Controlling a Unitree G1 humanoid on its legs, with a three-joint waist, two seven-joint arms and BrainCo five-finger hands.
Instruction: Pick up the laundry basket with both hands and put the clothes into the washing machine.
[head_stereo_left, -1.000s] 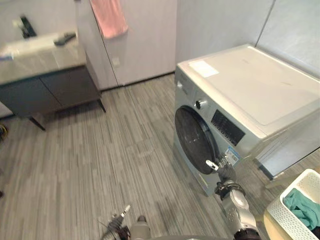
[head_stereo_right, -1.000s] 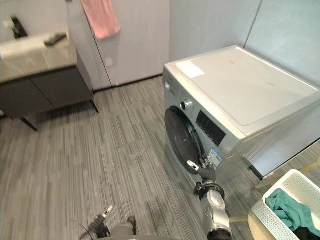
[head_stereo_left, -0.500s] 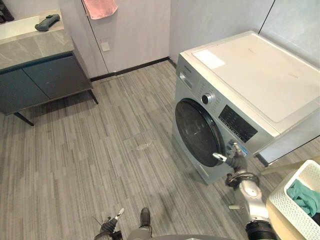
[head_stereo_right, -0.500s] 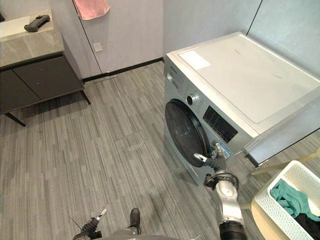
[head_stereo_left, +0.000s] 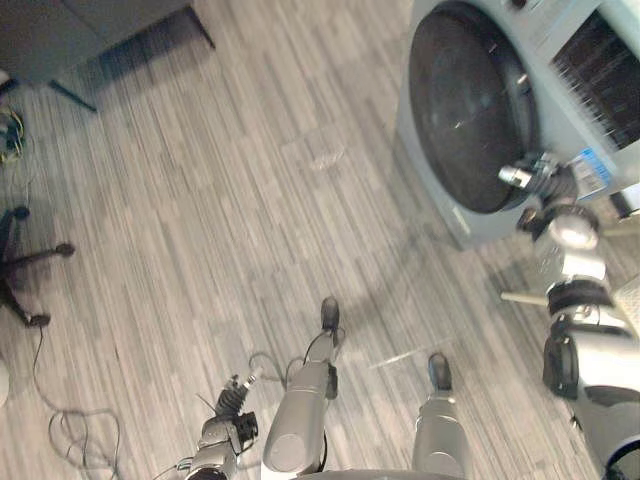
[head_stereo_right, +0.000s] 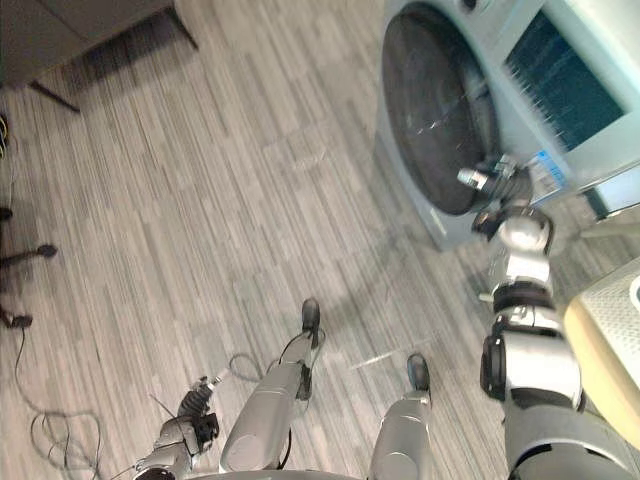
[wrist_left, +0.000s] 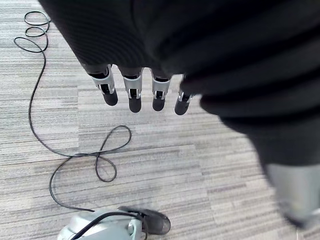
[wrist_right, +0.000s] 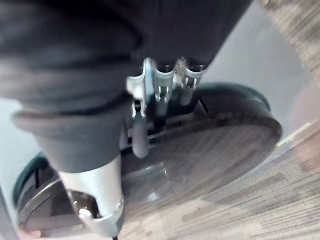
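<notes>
Looking from the left eye, the camera has tipped down since half a second ago, so the whole picture has shifted: the washer (head_stereo_left: 462, 226) now sits at the upper right, with its top and the pink towel gone from sight. The right hand (head_stereo_left: 545, 180) stays at the right edge of the round dark door (head_stereo_left: 465, 105), as before. The left hand (head_stereo_left: 228, 420) hangs low over the floor (head_stereo_left: 200, 200), well apart from the washer. A chair base (head_stereo_left: 25, 265) has come in at the left edge, and a corner of the dark cabinet (head_stereo_left: 60, 30) shows at the upper left.

From the right eye, the basket (head_stereo_right: 620, 285) is a pale sliver at the right edge, beside the right arm and in neither hand. Earlier its teal cloth showed.

At the left wrist, the left hand (wrist_left: 131, 95) is slack, its fingers straight above the bare floor.

At the right wrist, the right hand (wrist_right: 162, 85) is up against the door's rim. Whether it grips that rim I cannot tell.
</notes>
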